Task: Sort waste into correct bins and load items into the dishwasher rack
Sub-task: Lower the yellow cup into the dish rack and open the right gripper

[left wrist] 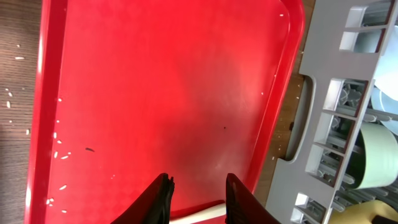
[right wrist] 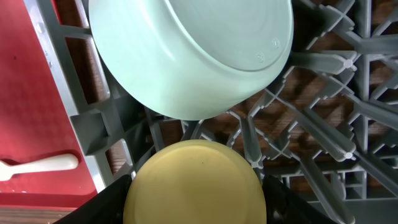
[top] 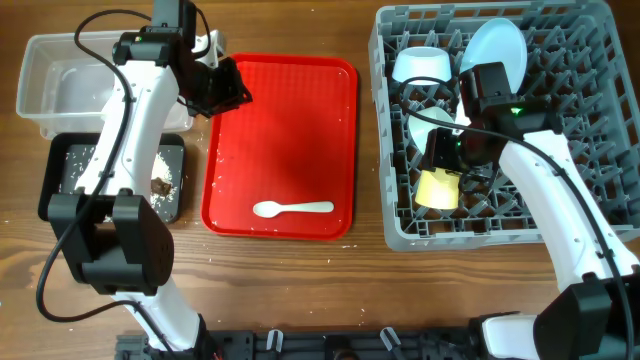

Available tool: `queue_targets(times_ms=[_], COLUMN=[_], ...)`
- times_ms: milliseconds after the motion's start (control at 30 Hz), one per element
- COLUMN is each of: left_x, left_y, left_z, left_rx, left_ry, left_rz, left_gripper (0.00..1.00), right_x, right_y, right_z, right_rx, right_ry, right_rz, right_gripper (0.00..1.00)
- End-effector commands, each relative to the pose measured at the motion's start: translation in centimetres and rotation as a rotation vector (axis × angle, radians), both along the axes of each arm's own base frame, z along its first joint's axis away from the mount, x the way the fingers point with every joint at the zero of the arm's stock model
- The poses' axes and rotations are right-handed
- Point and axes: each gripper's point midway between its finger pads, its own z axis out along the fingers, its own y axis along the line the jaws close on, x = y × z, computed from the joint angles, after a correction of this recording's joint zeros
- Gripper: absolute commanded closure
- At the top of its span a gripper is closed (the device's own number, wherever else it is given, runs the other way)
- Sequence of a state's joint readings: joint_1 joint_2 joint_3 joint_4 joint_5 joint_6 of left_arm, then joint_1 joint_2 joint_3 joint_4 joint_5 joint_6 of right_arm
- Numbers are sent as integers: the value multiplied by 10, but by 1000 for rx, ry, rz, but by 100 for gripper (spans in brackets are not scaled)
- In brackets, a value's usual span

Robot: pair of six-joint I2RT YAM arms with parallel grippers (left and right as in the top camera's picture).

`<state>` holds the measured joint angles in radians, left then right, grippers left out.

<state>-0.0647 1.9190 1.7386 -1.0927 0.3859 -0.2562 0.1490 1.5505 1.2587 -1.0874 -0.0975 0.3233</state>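
While the right tool (right wrist: pixel 193 208) was clamped on the yellow cup (right wrist: pixel 193 177), its dark fingers pressed to either side, the cup sat among the pegs in the lower-left part of the dishwasher rack (top: pixel 590 190), just below the mint-green bowl (right wrist: pixel 186 56). Whether the cup rested on the lattice or hung just above it could not be told. It looked light, rigid and smooth-walled, so a hold across its width seemed sound, though it might tip between pegs once let go.

Over the upper-left corner of the red tray (top: pixel 300 110) hung the left tool (left wrist: pixel 198 182), fingers apart with bare tray showing between them. The white plastic spoon (top: pixel 292 208) lay flat near the tray's bottom edge, centre-left of the overhead frame, bowl end to the left. It appeared thin, stiff and very light, and likely to skate on the slick tray. A pinch across the narrow handle looked best.
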Motion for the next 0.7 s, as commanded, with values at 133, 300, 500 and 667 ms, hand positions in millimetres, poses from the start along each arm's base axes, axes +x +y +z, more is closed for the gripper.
queue_targets(times_ms=[133,300,500,667], left_x=[2,2,2,2], left_y=[4,5,5,5], left_z=[9,8,8,8], left_rx=[29,33,33,36], left_ry=[-35,-36,-36,-36], left_rz=[-7,-6,-6,-5], left_gripper=[71,71,71,71], right_x=[-9,-25,-26,-12], right_y=[19,17,9,4], right_z=[21,37,31,35], right_rx=[97,97,-80,-222], right_ry=[8,4,-16,-110], right_rz=[31,35,6,-31], right_gripper=[57,57,59,59])
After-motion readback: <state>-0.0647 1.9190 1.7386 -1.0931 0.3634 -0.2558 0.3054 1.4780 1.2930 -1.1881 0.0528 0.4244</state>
